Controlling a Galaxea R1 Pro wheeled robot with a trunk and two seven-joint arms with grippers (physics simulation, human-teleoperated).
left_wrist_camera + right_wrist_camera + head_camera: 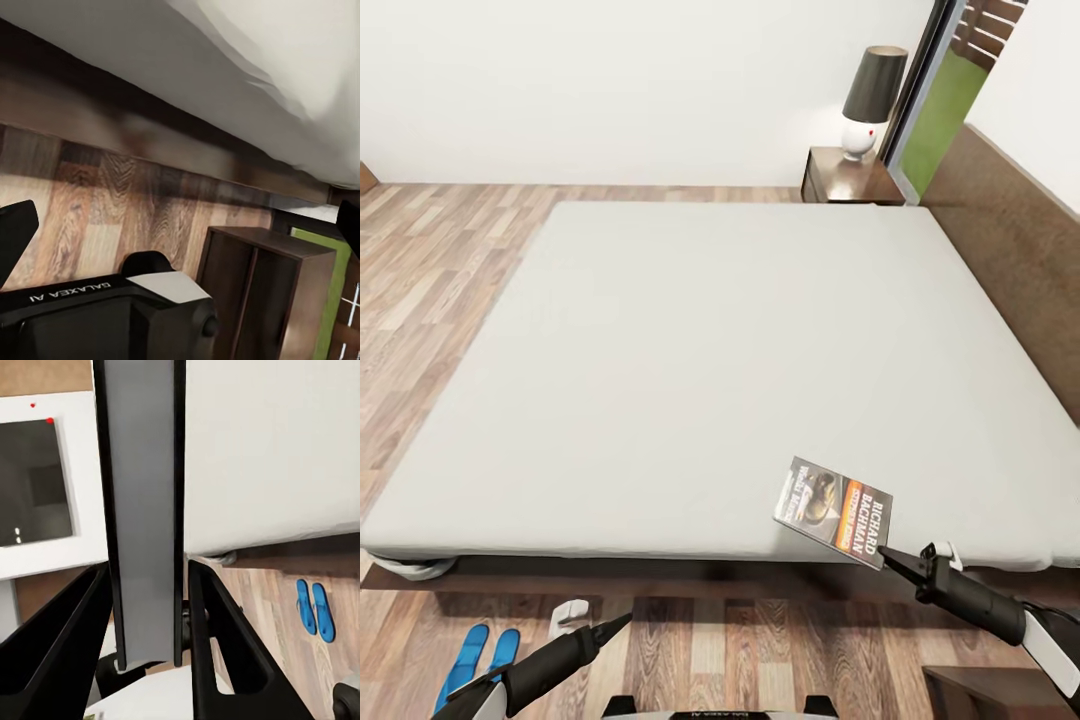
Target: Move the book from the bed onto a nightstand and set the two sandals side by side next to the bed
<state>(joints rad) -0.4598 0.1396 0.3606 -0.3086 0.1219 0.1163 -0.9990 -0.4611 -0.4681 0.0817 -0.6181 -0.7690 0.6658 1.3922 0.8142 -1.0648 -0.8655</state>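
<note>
The book, with its orange band and white "Richard Bachman" letters, hangs tilted over the near edge of the bed. My right gripper is shut on its lower corner. In the right wrist view the book stands edge-on between the fingers of the right gripper. Two blue sandals lie side by side on the floor by the bed's near left end, and the sandals also appear past the mattress. My left gripper hovers low over the floor; in the left wrist view the left gripper is open and holds nothing.
A dark nightstand with a black-shaded lamp stands at the bed's far side by the window. Another dark cabinet sits at my near right, also seen as the cabinet. The headboard runs along the right.
</note>
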